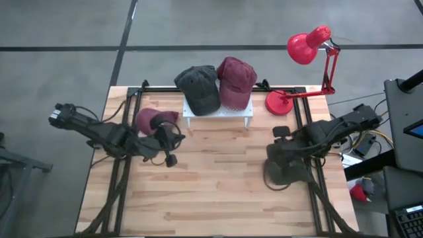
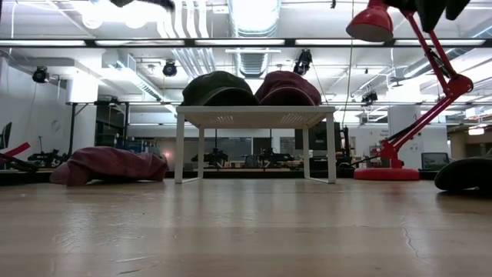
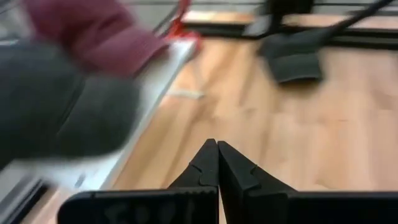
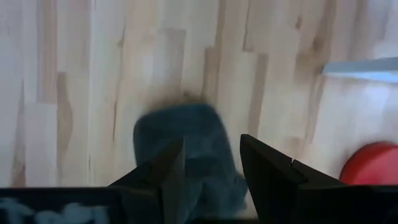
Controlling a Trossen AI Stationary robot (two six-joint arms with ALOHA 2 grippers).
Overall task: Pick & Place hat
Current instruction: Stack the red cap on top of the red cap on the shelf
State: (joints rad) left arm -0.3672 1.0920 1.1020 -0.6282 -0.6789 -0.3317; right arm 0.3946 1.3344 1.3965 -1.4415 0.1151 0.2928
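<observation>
two hats are already sitting on the white rack (image 1: 218, 114), a dark grey hat (image 1: 198, 87) beside a maroon hat (image 1: 236, 80), so part of the job looks done. a third maroon hat (image 1: 153, 119) is lying on the wooden table (image 1: 218, 192) just left of the rack, and a dark hat (image 1: 285, 172) is lying well to the rack's right, both apparently left to place. the right gripper (image 4: 208, 165) is hovering directly over that dark hat, fingers partly apart and well above it; they are not gripping it. the left gripper (image 3: 217, 163) is sitting pinched together and empty, near the rack's left end. a red desk lamp (image 1: 305, 66) is standing right of the rack. beyond the table, a workshop with ceiling ducts and strip lights is showing.
</observation>
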